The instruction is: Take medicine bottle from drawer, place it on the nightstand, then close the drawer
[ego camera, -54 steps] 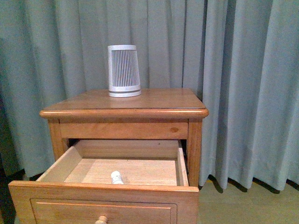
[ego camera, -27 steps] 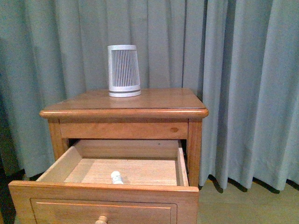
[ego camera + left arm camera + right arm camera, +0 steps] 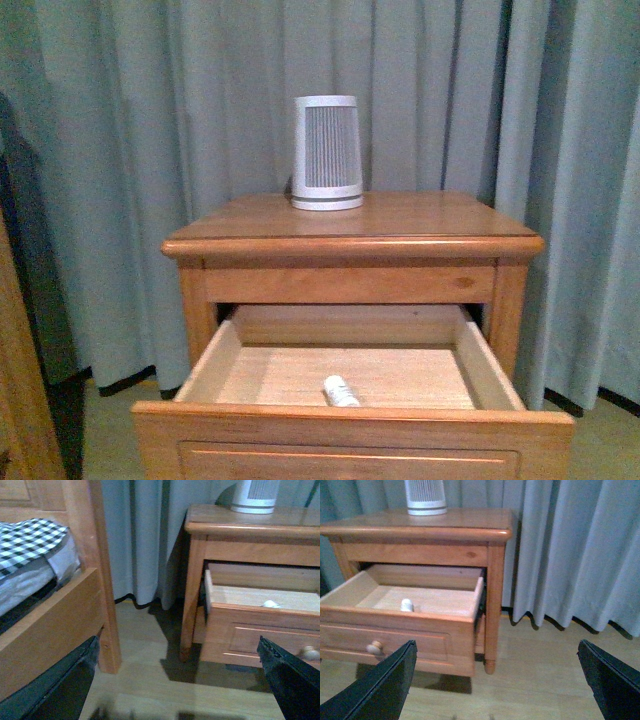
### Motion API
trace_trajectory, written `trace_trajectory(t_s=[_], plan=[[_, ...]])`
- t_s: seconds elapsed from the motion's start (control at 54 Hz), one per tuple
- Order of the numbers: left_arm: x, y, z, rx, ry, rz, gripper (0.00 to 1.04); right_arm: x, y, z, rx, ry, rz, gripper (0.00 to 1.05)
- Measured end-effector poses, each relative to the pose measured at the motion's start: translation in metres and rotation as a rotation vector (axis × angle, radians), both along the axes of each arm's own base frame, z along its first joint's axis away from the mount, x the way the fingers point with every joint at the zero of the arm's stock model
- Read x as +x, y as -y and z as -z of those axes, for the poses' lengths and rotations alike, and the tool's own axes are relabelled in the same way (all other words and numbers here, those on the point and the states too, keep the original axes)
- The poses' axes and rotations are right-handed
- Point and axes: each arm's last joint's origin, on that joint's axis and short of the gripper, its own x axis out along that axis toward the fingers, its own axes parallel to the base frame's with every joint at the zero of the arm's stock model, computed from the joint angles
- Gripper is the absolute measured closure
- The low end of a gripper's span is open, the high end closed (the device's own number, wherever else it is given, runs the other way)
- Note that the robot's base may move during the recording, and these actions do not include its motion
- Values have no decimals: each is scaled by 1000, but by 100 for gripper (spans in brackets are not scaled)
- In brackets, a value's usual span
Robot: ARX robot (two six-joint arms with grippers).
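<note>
The medicine bottle [image 3: 340, 391] is seen lying inside the pulled-out drawer [image 3: 352, 425] of the nightstand [image 3: 420, 215], just behind the front panel. The left hand [image 3: 176, 645] and right hand [image 3: 496, 647] are held wide apart, empty.

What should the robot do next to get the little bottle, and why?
Probably lift the right hand up and over the open orange-brown wooden drawer, toward the tiny white plastic medicine bottle. The bottle lies on its side near the drawer's front, and the hand is open, empty and outside the drawer.
</note>
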Motion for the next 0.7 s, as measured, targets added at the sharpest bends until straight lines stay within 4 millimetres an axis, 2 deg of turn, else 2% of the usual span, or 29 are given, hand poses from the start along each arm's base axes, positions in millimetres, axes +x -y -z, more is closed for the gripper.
trace_trajectory(t_s=[0.204,0.333,0.389,0.463,0.574,0.703], plan=[[0,0,0,0,1,-5,7,0,0,0,0,0,-5,7],[0,0,0,0,1,-4,7,10,2,4,-109,-97,276,7],[0,0,0,0,1,-2,7,17,5,2,-115,-129,317,7],[0,0,0,0,1,-2,7,33,8,-8,-107,-169,335,7],[0,0,0,0,1,-2,7,70,10,-34,-77,-201,342,7],[0,0,0,0,1,-2,7,130,7,-57,-61,-270,324,7]])
